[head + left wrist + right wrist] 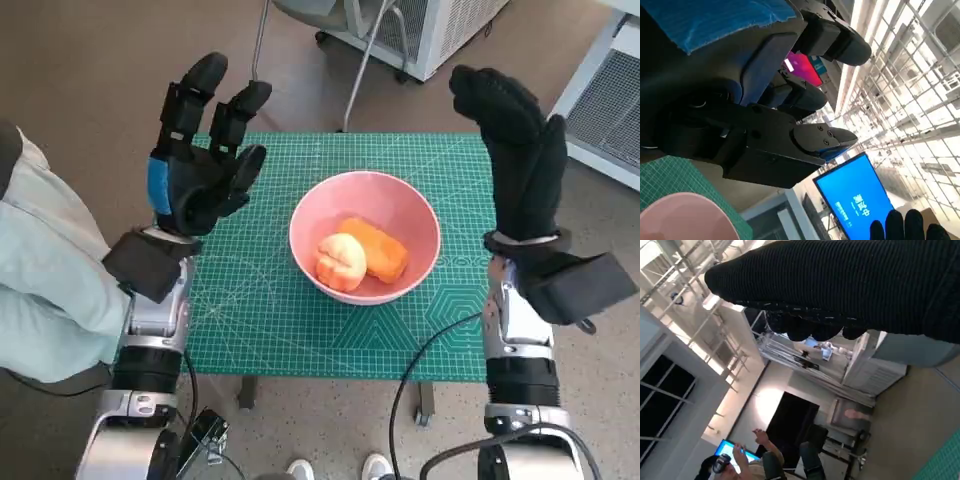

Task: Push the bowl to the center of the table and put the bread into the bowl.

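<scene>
Head view: bowl near centre of green mat, bread inside with long axis 10-to-4 o'clock beside a peach; task judged complete. Left hand at 9 o'clock and right hand at 3 o'clock, both raised, left fingers spread, right fingers together, empty. Left wrist view: fingers apart, bowl rim below; right wrist view: glove only, grip not discernible.
</scene>
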Robot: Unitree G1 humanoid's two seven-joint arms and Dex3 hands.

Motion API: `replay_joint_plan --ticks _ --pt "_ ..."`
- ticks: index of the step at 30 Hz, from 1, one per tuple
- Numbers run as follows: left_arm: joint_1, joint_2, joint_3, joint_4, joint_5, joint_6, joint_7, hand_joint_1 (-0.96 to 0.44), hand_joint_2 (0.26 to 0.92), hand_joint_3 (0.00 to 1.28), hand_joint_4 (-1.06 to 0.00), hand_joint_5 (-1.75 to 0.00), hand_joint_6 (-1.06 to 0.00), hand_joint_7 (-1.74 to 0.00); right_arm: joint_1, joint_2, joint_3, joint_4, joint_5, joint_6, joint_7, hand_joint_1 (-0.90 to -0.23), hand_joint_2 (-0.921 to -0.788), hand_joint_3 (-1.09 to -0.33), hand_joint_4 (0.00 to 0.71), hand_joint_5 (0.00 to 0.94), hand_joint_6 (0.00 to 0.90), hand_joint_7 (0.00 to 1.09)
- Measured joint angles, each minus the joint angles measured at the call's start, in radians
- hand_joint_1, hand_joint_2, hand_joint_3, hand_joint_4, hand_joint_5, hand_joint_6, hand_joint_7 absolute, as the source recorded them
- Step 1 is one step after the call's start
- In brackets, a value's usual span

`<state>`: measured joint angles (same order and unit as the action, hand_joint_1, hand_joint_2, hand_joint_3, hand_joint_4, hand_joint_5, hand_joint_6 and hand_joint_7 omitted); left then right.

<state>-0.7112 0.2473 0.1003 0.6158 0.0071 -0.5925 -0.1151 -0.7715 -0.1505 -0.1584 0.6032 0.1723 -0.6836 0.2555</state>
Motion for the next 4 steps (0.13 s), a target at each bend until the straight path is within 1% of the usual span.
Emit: replay_joint_plan --ticks 4 --pt "-0.01 -0.003 -0.004 0.03 0.016 -0.024 0.011 -0.06 0.877 0.31 -0.23 -0.56 -0.22 -0.56 0.0 0.0 0.0 0.01 0.003 -0.008 0.001 -0.505 -0.921 -0.565 0.399 0.004 0.116 0.73"
